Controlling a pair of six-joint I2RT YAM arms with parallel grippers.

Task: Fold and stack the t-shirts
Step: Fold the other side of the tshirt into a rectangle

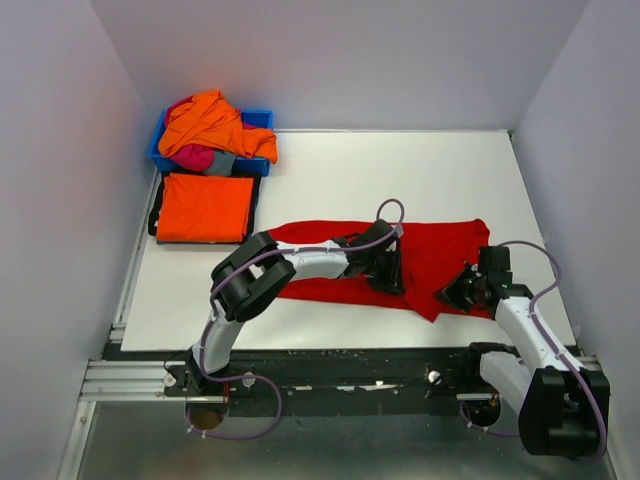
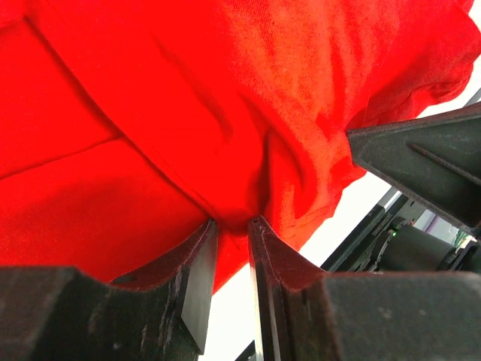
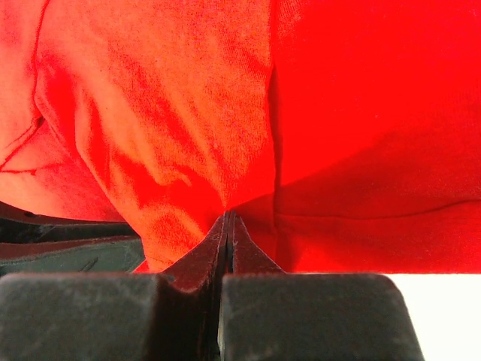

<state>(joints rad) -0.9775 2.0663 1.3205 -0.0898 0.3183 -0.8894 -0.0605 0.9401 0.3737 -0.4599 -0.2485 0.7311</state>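
The red shirt [image 1: 440, 250] lies toward the front right of the white surface [image 1: 330, 170], with its long axis running left to right. The left arm [image 1: 300, 262] bends at a raised elbow and reaches right. The right arm [image 1: 525, 330] reaches forward and inward. The left end effector [image 2: 233, 226] is narrow and is closing on a fold of the shirt. The right end effector [image 3: 227, 216] is clamped tight on the cloth.

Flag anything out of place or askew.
The red t-shirt lies rumpled and uneven on the table, not flat. At far left, loose shirts are heaped above the rim of the blue bin and spill over it.
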